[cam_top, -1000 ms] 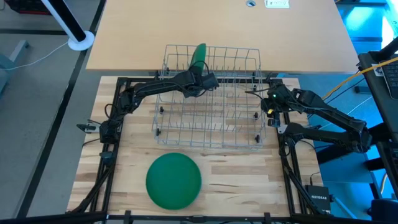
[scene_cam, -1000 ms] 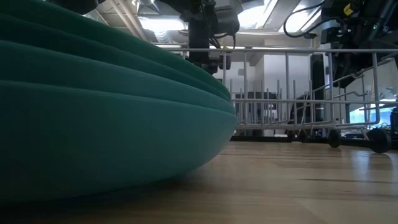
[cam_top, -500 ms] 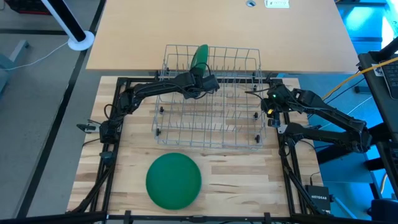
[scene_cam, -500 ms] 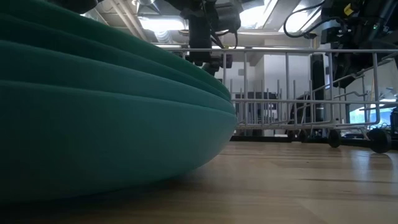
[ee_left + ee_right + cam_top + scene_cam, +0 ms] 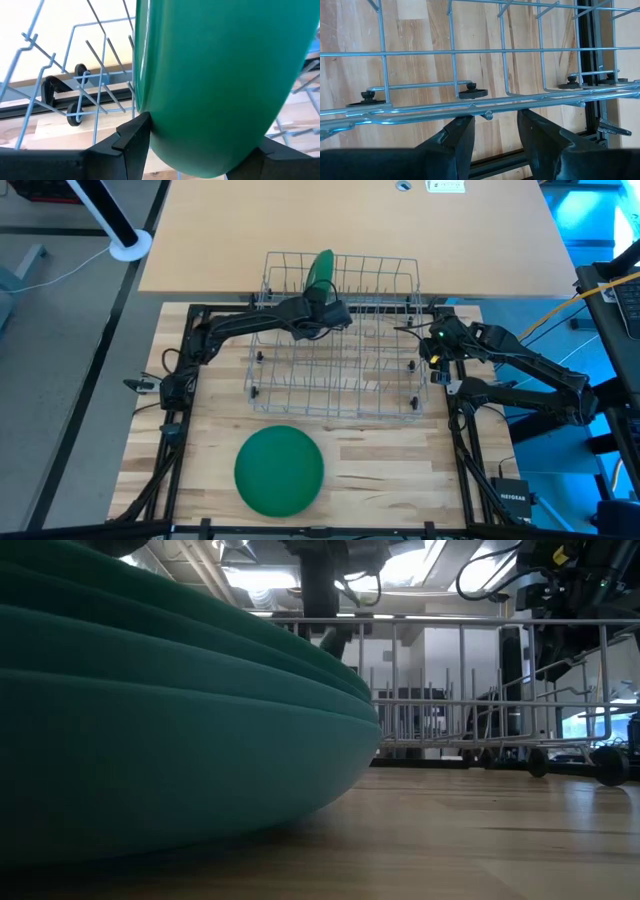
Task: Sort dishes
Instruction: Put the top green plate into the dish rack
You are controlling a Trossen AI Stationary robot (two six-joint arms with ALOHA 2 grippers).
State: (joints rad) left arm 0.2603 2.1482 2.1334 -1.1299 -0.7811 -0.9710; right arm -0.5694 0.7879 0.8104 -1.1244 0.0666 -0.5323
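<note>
The left gripper point(image 5: 322, 298) is positioned over the far left section of the silver wire dish rack point(image 5: 340, 390). Its fingers point(image 5: 132, 137) are pinching the lower edge of one round, matte green plastic plate point(image 5: 320, 270). This held plate stands on edge, nearly upright, among the rack's tines at the far rail. In the left wrist view the plate fills most of the frame between the two dark fingers, with the rack's small black wheels point(image 5: 75, 95) visible past it.

A stack of identical round green plates point(image 5: 279, 470) lies flat on the light wooden counter point(image 5: 390, 470), near the front edge and left of centre, well apart from the rack. In the low view the stack point(image 5: 170, 730) shows several layered rims close to the camera, with the rack point(image 5: 480, 690) behind it.

The right gripper point(image 5: 425, 345) sits at the right rim of the rack. In the right wrist view its fingers point(image 5: 455, 140) are spread, and the rack's top rim wire point(image 5: 480, 107) runs crosswise past their tips. Whether they press on the wire cannot be told.
</note>
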